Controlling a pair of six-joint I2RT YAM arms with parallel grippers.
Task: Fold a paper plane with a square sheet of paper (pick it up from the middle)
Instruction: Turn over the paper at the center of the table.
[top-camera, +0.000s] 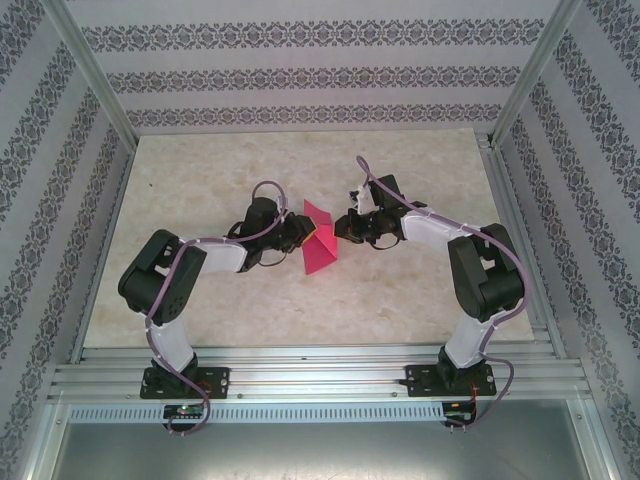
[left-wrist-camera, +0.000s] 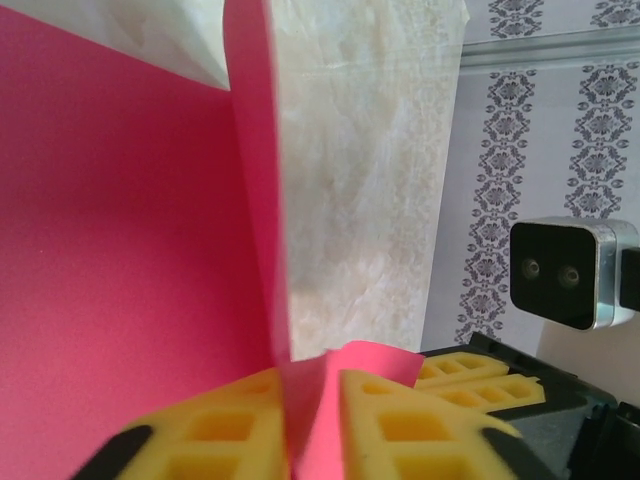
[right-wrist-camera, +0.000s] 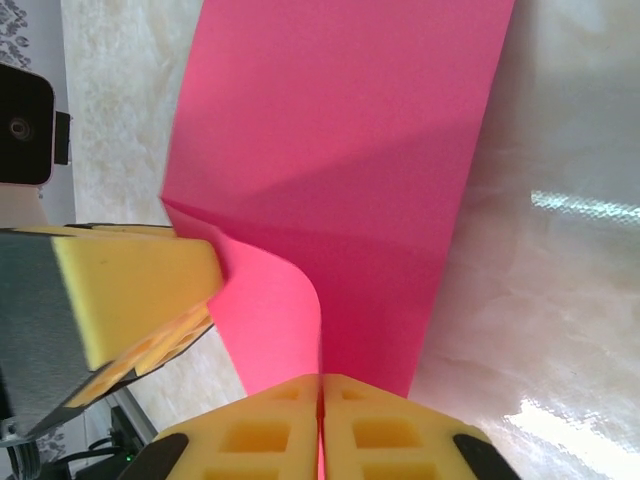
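Overhead, count: one table (top-camera: 200, 290), one sheet (top-camera: 320, 250), two arms, namely the left arm (top-camera: 175, 280) and the right arm (top-camera: 480, 270), and two grippers.
Overhead, sheet: magenta, over the table's middle, bent along a crease into a tent shape with one flap raised. I cannot tell whether its low corner touches the table.
Overhead, left gripper (top-camera: 297, 236): over the table's middle, at the sheet's left edge. It is too small in this view to tell how the jaws stand.
Overhead, right gripper (top-camera: 343, 228): over the table's middle, at the sheet's right edge. Its jaws are also too small to read.
Left wrist, count: two yellow pads (left-wrist-camera: 220, 435) of the left gripper, one sheet, two more yellow pads (left-wrist-camera: 470, 375) of the right gripper, and one camera (left-wrist-camera: 565, 272) on the right wrist.
Left wrist, left gripper: slightly open around the sheet, with a strip of paper in the gap between the two pads.
Left wrist, sheet: one flap rises edge-on from between the pads with the table behind it, and a broad flat face spreads to one side.
Right wrist, count: two near pads (right-wrist-camera: 250, 440) of the right gripper, one sheet, and one far pad (right-wrist-camera: 130, 290) of the left gripper.
Right wrist, right gripper: pinching the sheet, the pads meeting with the paper's edge running into their seam.
Right wrist, sheet: it fans up from the pinch over the table. A curled fold beside it meets the far pad, and a shaded crease crosses its face.
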